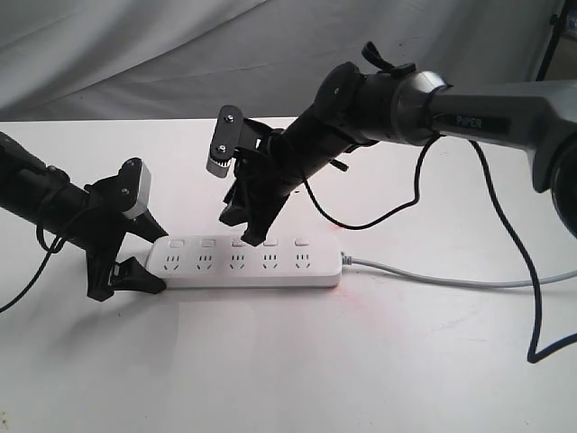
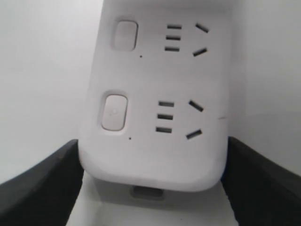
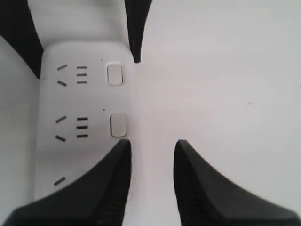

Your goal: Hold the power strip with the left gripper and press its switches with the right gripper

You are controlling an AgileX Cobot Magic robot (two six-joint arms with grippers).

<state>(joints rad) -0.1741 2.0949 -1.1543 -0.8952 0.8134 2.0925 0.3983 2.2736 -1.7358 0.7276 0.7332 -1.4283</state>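
The white power strip (image 1: 261, 275) lies flat on the table, its row of switches (image 1: 208, 243) along the far edge. My left gripper (image 1: 155, 262) is shut on the strip's left end, one black finger on each long side; the left wrist view shows the power strip (image 2: 155, 150) clasped by both fingers (image 2: 42, 183), with two switches (image 2: 114, 112) in sight. My right gripper (image 1: 245, 230) reaches down from the upper right, open and holding nothing. In the right wrist view one of its fingertips (image 3: 123, 147) sits over the strip just past the second switch (image 3: 118, 125); the other is over bare table.
The strip's grey cable (image 1: 433, 275) runs off to the right across the white table (image 1: 288, 361). A black cable (image 1: 532, 298) hangs in a loop from my right arm at the right. Grey cloth (image 1: 135, 54) forms the backdrop.
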